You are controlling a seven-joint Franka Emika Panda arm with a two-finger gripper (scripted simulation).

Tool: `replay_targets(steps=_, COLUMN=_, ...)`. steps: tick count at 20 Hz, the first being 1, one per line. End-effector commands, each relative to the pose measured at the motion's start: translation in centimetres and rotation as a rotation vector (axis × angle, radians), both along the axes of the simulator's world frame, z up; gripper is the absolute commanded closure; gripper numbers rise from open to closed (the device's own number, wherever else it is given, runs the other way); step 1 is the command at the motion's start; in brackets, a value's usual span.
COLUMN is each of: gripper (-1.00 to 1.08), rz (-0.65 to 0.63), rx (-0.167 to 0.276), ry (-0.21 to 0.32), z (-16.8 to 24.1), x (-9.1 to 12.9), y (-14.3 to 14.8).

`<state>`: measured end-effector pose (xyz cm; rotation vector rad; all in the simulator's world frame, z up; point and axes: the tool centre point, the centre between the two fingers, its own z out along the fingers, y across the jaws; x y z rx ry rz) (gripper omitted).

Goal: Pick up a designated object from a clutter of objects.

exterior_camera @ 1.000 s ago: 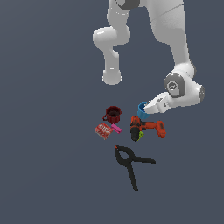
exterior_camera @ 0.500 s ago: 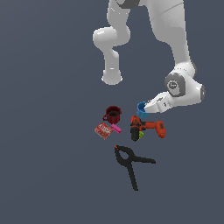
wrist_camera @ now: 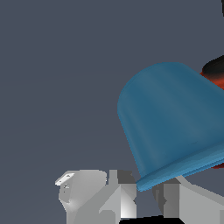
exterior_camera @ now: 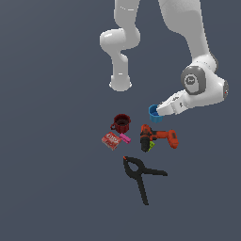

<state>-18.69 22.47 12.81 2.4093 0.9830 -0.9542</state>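
One blue cup (exterior_camera: 154,113), round, tilted, at tip of gripper (exterior_camera: 160,111), just above rest of clutter in exterior view. Wrist view: cup (wrist_camera: 173,124) at centre-right of frame, its rim against gripper body; whether fingers clamp it, cannot tell. Nearby on floor: one dark red mug (exterior_camera: 122,123), one red flat box (exterior_camera: 111,140), one orange-and-black drill (exterior_camera: 157,137), one black spring clamp (exterior_camera: 140,176), farthest from cup. Surface: plain dark grey-blue floor (exterior_camera: 52,164), no walls visible. One white arm.

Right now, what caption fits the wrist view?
Blue cup tilted at the gripper, with the drill peeking behind.
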Motion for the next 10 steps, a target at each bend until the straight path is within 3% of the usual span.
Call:
replay_targets(steps=1, gripper=1.08, rz=0.0, rx=0.001, ry=-0.002, z=2.2, x=0.1, y=-0.1)
replay_targets(steps=10, gripper=1.08, rz=0.0, rx=0.002, ry=-0.001, z=12.5, x=0.3, y=-0.9)
